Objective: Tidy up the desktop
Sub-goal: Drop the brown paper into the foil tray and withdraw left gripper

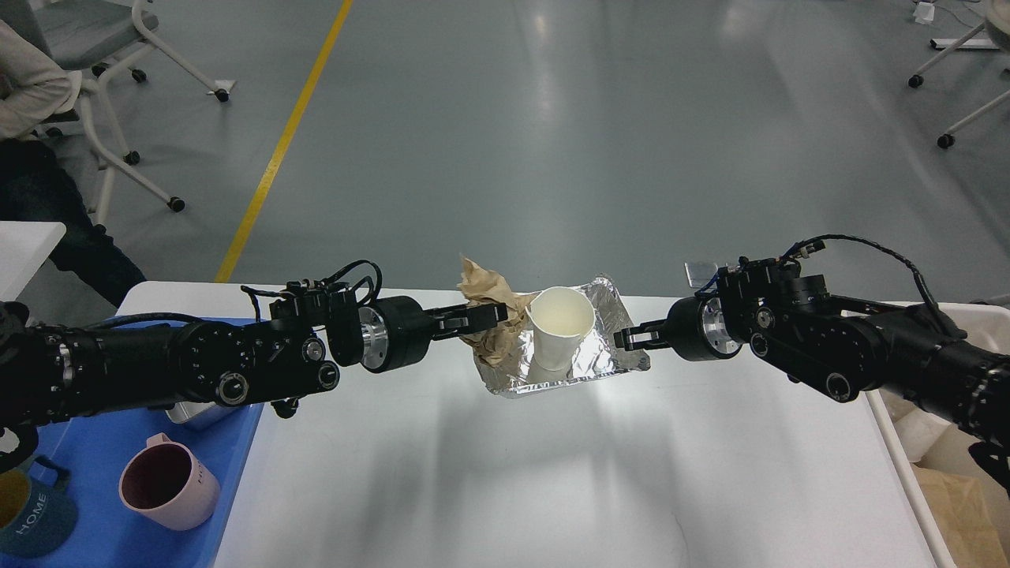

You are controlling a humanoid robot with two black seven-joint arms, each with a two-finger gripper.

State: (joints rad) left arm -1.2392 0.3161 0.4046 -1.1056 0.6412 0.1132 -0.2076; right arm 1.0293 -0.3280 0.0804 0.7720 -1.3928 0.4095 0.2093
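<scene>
Brown crumpled paper (488, 315) sits pinched in my left gripper (493, 314) over the foil tray (611, 331) (white paper cup (559, 325) inside). Right gripper (629, 338) clamps the tray's rim above the desktop (552, 481).

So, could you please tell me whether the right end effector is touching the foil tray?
Touching. The head view shows the right end effector closed on the right rim of the foil tray, with no gap between them.

The word "HOME" is printed in pale capital letters on the side of a dark blue mug (31, 517) at the bottom left corner. Faint lettering on the pink mug (162, 491) beside it is too small to read.
</scene>
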